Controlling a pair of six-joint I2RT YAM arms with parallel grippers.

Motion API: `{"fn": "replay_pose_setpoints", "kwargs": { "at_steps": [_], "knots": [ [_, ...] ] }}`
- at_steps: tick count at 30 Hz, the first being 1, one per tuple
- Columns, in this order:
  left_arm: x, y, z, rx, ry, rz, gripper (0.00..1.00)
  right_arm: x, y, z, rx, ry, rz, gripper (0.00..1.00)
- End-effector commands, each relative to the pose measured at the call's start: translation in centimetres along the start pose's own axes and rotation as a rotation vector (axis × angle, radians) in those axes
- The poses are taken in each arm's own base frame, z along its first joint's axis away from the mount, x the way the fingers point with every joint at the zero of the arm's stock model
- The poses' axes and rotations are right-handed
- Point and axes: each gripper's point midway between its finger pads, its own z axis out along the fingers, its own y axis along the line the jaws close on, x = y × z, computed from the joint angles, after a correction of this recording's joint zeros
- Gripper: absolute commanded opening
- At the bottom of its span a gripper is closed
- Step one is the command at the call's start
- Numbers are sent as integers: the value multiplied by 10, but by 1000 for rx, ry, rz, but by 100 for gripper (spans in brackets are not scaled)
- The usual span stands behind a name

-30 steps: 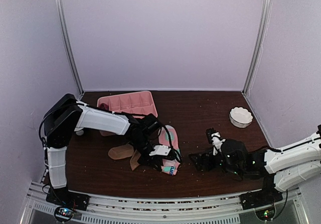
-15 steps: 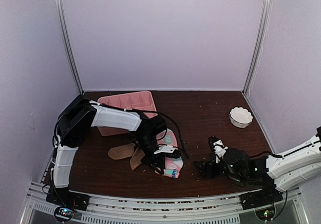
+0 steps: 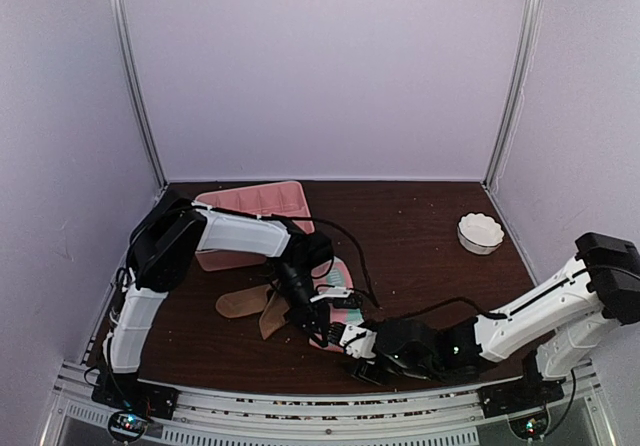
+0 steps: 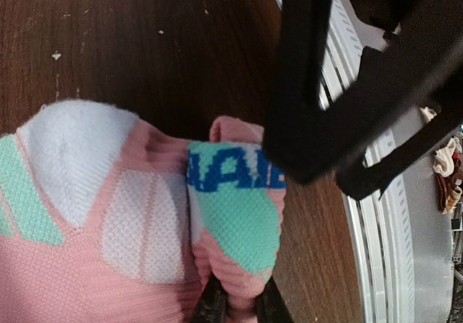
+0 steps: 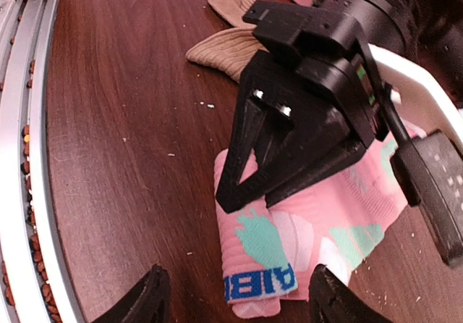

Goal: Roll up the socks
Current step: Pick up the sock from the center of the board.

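Swung in from the right, the right gripper (image 3: 362, 356) hangs at the near end of the pink socks (image 5: 278, 254), jaws wide, probably to help roll. On them, the left gripper (image 4: 239, 307) pinches the folded end, anchoring it. Beyond them, leftward, lie the tan socks (image 3: 245, 304).

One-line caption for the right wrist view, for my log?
Left gripper pinches the folded pink socks while the open right gripper frames their lettered end; tan socks lie beyond.
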Motion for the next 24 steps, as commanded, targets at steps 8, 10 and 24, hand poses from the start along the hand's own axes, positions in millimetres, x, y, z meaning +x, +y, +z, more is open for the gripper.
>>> {"fn": "replay_pose_setpoints", "kwargs": {
  "at_steps": [8, 10, 24],
  "knots": [
    [59, 18, 20, -12, 217, -129, 9, 12, 3, 28, -7, 115, -234, 49],
    [59, 16, 20, -6, 219, -126, 9, 15, -2, 31, 7, 128, -229, 44],
    [60, 10, 16, 19, 245, -85, 21, 48, -3, 42, -4, 210, -190, 29]
  ]
}}
